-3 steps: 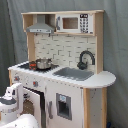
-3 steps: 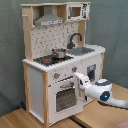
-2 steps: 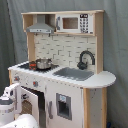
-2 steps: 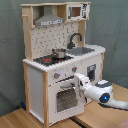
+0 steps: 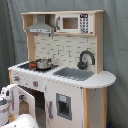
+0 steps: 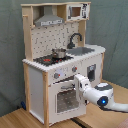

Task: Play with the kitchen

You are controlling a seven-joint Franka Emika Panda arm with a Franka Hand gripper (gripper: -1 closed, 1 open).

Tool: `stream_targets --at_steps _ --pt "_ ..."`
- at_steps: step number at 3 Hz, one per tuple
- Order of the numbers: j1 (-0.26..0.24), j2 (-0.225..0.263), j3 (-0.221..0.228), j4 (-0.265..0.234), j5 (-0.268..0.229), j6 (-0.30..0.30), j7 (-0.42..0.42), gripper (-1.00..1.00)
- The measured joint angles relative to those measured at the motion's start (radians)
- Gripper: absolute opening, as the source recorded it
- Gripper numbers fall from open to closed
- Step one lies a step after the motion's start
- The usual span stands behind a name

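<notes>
The white and light-wood toy kitchen (image 5: 65,50) (image 6: 50,65) stands upright in both exterior views. On top are a steel pot (image 5: 43,63) (image 6: 59,53) on the stovetop, a grey sink (image 5: 75,73) and a black faucet (image 5: 86,57) (image 6: 75,39). Hood (image 6: 48,21) and microwave (image 5: 72,23) sit above. In the second exterior view my gripper (image 6: 77,82) is at the right end of the handle on the windowed oven door (image 6: 64,100), just under the knobs (image 6: 56,75). In the first exterior view the arm (image 5: 7,100) is at the lower left and the door looks slightly ajar.
The kitchen stands on a wooden surface (image 6: 15,120) before a grey curtain (image 5: 115,50). A white cupboard door (image 5: 62,105) with a small dark panel sits right of the oven. My white arm (image 6: 102,97) reaches in from the second exterior view's right.
The arm has shifted slightly at the oven door. The door is further open. The kitchen's other parts look the same.
</notes>
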Motion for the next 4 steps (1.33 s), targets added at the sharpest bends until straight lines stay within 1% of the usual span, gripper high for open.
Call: stream_targets --at_steps 2,3,4 --pt "0.028 0.013 0.003 0.058 -0.069 -0.165 0.077 -1.00" --pt "0.037 0.013 0.006 0.100 -0.077 -0.257 0.091 -1.00" --pt "0.039 0.024 0.013 0.139 -0.113 -0.338 0.128 -1.00"
